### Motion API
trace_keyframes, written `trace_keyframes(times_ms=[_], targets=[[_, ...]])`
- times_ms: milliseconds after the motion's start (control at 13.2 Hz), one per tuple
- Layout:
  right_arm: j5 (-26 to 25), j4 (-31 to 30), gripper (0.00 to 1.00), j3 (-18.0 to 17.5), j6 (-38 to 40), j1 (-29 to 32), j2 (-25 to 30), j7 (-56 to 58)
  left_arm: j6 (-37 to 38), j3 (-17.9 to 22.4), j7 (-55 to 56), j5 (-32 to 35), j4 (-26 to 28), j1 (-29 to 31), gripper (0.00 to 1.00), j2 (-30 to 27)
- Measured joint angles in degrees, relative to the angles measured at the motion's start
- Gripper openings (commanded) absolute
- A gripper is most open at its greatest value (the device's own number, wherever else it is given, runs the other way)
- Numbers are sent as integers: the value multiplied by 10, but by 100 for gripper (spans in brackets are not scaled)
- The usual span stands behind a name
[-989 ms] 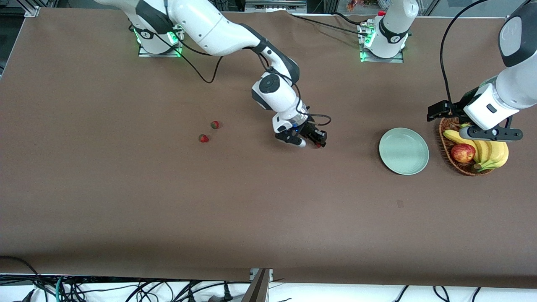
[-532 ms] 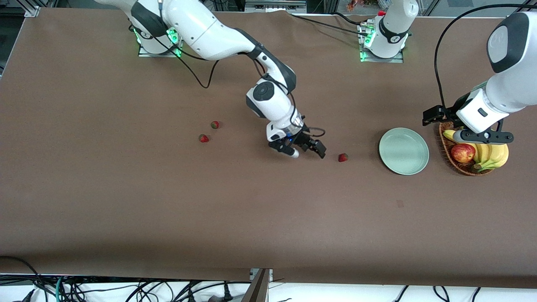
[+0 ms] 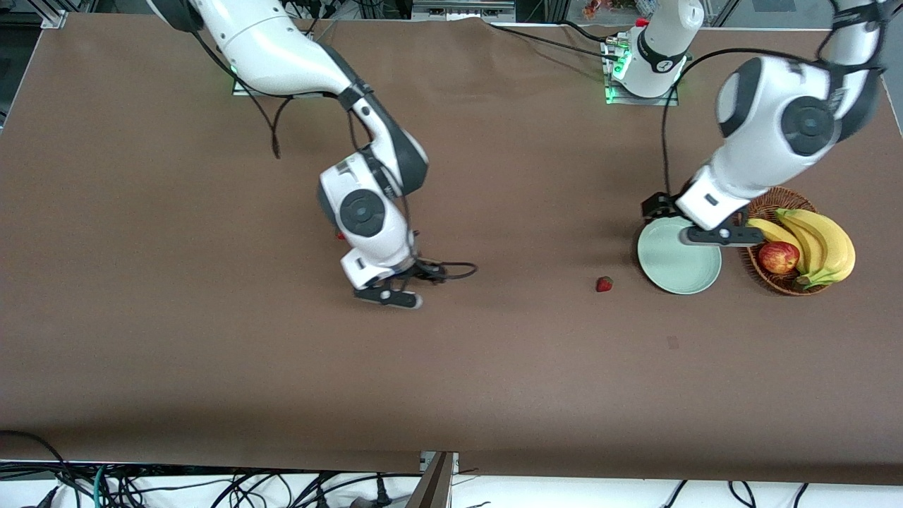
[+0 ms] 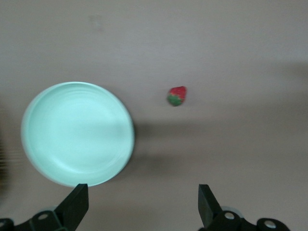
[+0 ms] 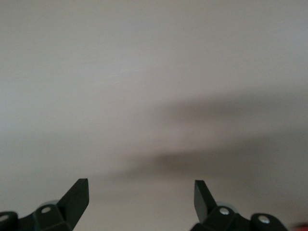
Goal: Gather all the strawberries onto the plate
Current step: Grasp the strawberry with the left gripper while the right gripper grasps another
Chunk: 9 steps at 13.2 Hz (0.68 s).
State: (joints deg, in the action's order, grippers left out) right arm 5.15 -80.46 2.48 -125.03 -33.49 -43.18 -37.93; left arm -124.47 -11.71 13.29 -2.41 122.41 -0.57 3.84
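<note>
Plate empty; nothing collected yet. One strawberry on the brown table, just beside the plate toward the right arm's end; a sliver of red under the right arm's wrist, perhaps another; the rest not visible. Left gripper over the plate's rim, jaws spread wide, holding nothing. Right gripper low over bare table at mid-table, jaws likewise wide and empty. Basket with bananas and apple beside the plate. Cables along the table's near edge.
</note>
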Motion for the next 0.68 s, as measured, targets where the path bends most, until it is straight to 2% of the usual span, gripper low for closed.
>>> trace_keyframes(times_ms=[152,228,456,684], targets=[[0,-80,96,45,1,2,38,55,-87,-32,61,15,30,-1,100,38],[0,-119,96,57,0,3,56,68,-128,-38,93,41,34,-3,100,68],[1,-247,94,67,-54,2,109,77,-230,-39,156,110,25,-3,100,170],[6,-371,91,66,-145,0,142,77,-253,-39,162,114,-20,-3,100,242]])
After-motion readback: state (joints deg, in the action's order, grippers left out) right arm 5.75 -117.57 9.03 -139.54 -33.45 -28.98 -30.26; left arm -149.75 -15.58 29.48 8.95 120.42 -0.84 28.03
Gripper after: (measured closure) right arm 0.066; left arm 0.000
